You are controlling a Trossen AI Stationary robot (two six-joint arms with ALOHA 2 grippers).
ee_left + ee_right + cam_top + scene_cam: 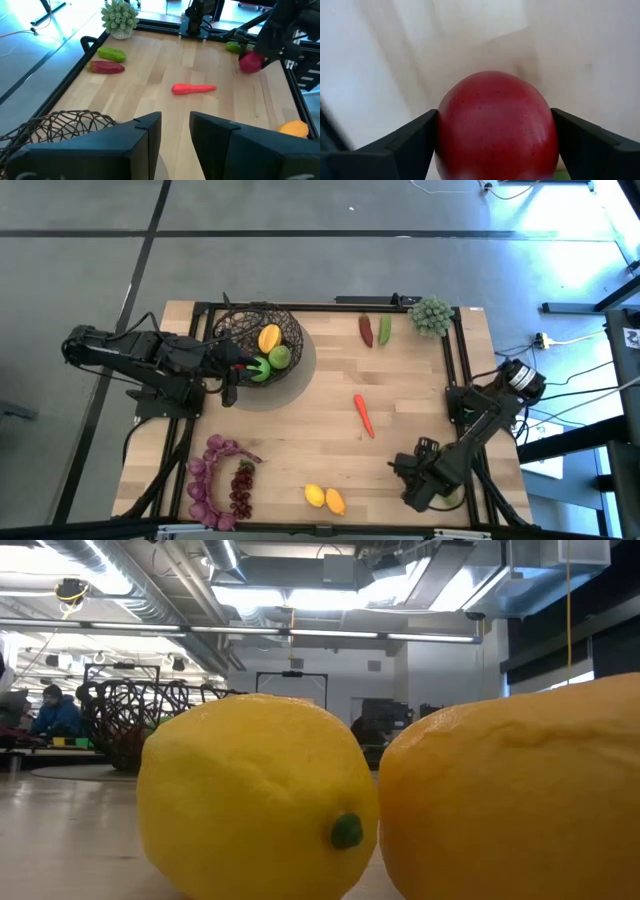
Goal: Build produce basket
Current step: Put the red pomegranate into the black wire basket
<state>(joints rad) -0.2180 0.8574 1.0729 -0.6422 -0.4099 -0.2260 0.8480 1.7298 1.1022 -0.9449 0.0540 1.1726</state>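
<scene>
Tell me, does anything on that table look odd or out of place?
Nothing looks spilled or damaged. The one odd item is the pale-green bushy clump at the table's far right corner, unlike the fruits. The right gripper clasps a red pomegranate; the basket already holds some fruit.

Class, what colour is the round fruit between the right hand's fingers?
Deep red with tiny dark specks; the pomegranate shows best in the right wrist view.

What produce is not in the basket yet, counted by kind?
Red pepper: 1
Cucumber: 1
Carrot: 1
Lemon: 1
Orange-yellow fruit: 1
Grape bunch: 1
String of purple-red onions: 1
Pomegranate: 1
Green fruit beside the pomegranate, kind unclear: 1
Total: 9
</scene>
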